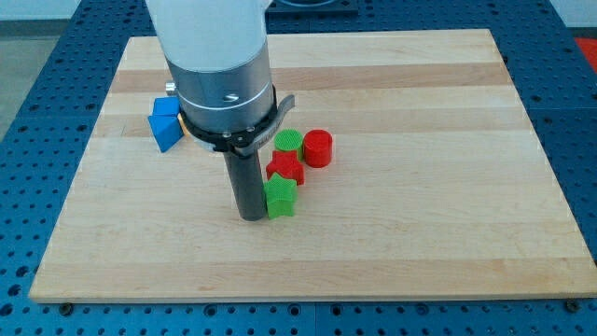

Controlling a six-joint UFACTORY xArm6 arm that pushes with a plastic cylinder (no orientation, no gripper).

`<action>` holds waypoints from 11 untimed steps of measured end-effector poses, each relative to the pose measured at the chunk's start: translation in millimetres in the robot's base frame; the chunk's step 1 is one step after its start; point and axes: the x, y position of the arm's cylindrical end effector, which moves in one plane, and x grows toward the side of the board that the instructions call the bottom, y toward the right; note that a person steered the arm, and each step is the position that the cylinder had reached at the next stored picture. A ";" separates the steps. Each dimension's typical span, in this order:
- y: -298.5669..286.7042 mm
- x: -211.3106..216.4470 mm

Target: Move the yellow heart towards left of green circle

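Observation:
My tip (252, 217) rests on the board, touching or almost touching the left side of a green star block (280, 197). The green circle (288, 142) lies above it, to the right of the rod, with a red circle (318, 147) against its right side. A red star-like block (285, 169) sits between the green circle and the green star. The yellow heart is mostly hidden behind the arm. Only a yellow sliver (170, 87) shows at the arm's left edge, to the right of the blue blocks.
Two blue blocks (165, 121) lie together at the view's left, beside the arm body (219, 75). The wooden board (448, 233) sits on a blue perforated table. The wide arm hides part of the board's upper left.

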 end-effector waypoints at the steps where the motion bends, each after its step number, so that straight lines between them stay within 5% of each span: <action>1: -0.2 0.0; 4: -95.4 -53.9; 9: -112.1 -60.3; 11: -69.2 -76.5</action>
